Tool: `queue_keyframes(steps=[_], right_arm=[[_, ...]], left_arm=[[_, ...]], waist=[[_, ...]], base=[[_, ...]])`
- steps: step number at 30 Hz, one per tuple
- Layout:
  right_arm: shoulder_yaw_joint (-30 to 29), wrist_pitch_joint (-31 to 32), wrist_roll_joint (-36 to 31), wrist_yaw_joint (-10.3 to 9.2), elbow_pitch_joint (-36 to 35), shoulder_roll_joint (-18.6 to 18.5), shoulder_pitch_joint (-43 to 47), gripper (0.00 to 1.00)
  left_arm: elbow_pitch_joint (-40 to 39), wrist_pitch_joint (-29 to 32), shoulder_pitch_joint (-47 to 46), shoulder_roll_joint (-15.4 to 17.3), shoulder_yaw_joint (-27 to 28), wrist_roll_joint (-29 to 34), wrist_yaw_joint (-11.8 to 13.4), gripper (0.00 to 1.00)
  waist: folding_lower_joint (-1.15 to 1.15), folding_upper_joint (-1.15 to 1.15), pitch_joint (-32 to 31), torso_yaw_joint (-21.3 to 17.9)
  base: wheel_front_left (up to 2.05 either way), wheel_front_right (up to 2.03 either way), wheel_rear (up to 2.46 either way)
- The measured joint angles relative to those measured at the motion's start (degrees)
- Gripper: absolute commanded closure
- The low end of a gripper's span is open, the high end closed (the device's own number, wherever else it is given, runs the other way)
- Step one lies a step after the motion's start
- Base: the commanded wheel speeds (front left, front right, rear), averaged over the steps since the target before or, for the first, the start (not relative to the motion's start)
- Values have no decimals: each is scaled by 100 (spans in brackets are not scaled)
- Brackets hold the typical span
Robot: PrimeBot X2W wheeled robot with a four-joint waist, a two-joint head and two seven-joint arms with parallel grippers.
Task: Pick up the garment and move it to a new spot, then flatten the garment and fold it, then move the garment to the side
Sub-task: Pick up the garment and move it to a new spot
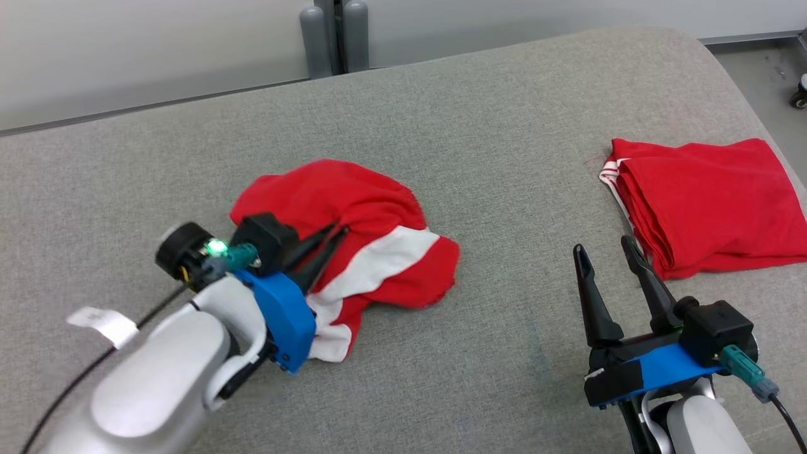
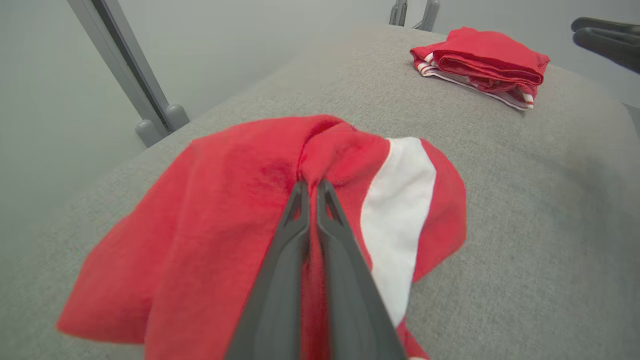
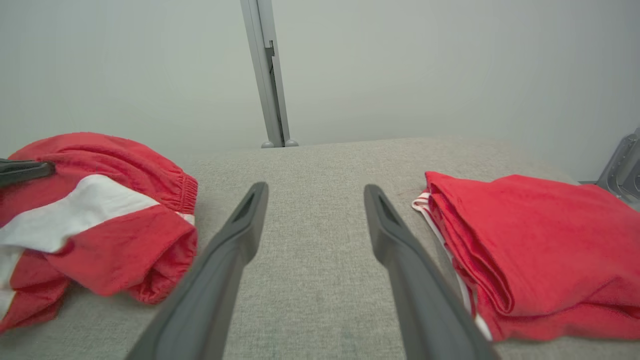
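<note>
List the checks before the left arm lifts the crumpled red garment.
1. Left tool shut on the crumpled garment: ok, it pinches a red fold.
2. How many layers are pinched: cannot tell.
3. Garment flat: not ok, it lies bunched on the grey surface.
4. Right tool open, holding nothing: ok.
5. Right tool clear of the folded garment: ok, both fingers are over bare surface beside it.
6. Room for a new spot: ok, bare surface lies between the two garments.
</note>
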Motion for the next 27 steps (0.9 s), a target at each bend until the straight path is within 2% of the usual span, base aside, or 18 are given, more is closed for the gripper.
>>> queue_keyframes(steps=[3,4,5,6,7,10,17,24,27], right_arm=[[2,-16,-9,0,48,-1,-5,0],[4,-19,-13,0,66,-1,-7,0],[21,-20,-31,0,82,0,-8,0],[25,-20,-35,0,92,0,-8,0],[40,-12,-41,0,104,0,-5,0],[47,7,-58,0,130,1,-2,0],[29,70,-111,0,156,2,11,0],[-110,99,-112,0,257,1,169,0],[-126,80,-96,0,309,1,291,0]], left_arm=[[446,-413,70,-268,-115,90,-1,100],[598,-550,79,-358,-125,103,-1,80],[886,-804,113,-554,-145,98,-2,52],[1009,-945,131,-649,-152,98,-2,0],[1229,-1183,146,-834,-147,79,-2,0],[1460,-1497,152,-1020,-92,-11,-2,0],[1599,-1923,409,-1076,153,-267,49,0],[1354,-2097,1120,-1084,610,-625,382,0],[1107,-2137,1723,-1144,984,-817,656,0]], waist=[[0,0,13,11],[0,0,7,28],[1,0,-26,86],[0,0,-45,120],[1,0,-89,200],[0,0,-188,340],[1,0,-526,635],[0,0,-899,881],[0,0,-1106,1057]], base=[[0,0,0],[0,0,0],[0,0,0],[0,0,0],[0,0,0],[0,0,0],[0,0,0],[0,0,0],[0,0,0]])
